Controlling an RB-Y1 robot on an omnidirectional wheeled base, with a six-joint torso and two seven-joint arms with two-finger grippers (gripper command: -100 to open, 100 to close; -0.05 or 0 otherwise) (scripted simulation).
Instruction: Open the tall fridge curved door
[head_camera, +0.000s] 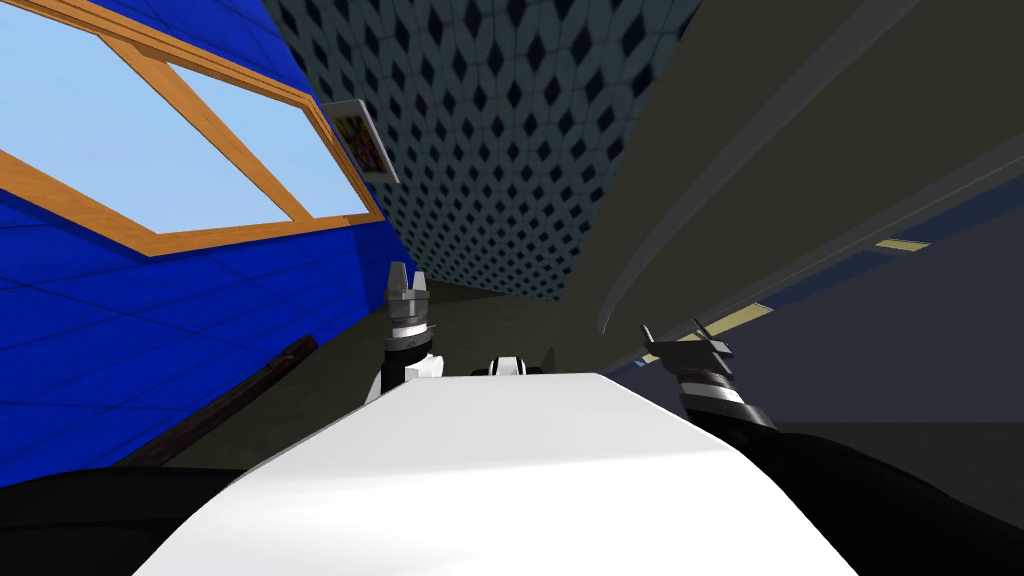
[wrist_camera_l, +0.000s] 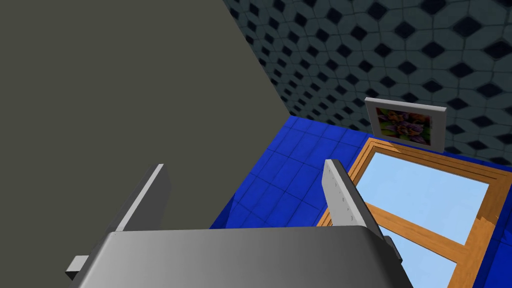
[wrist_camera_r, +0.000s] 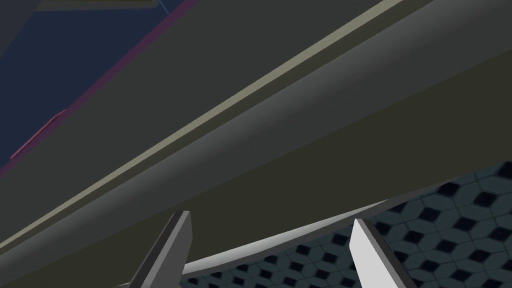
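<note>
Standing close against the tall fridge door (head_camera: 820, 170), dark olive-grey, on the right side. Long axis of the door and of its curved handle (head_camera: 650, 250) slanting from low centre to the top right corner, sharing the camera's roll. Handle a pale grey bar, bowed off the door face.

Right gripper (head_camera: 675, 332) at the handle's lower end, fingers (wrist_camera_r: 367, 250) spread wide, with the bar crossing the gap between them near their tips. Touching or not, cannot tell. Pale strip (wrist_camera_r: 210, 120) along the door's edge beyond.

Left gripper (head_camera: 407, 278) raised on the left, well apart from the door, fingers wide, holding nothing.

Behind, a wall patterned with dark diamonds (head_camera: 500, 150), with a small framed picture (head_camera: 361, 140) near its corner with a blue tiled wall (head_camera: 150, 330). Wood-framed window (head_camera: 180, 150) in that wall, dark floor (head_camera: 330, 400) below.
</note>
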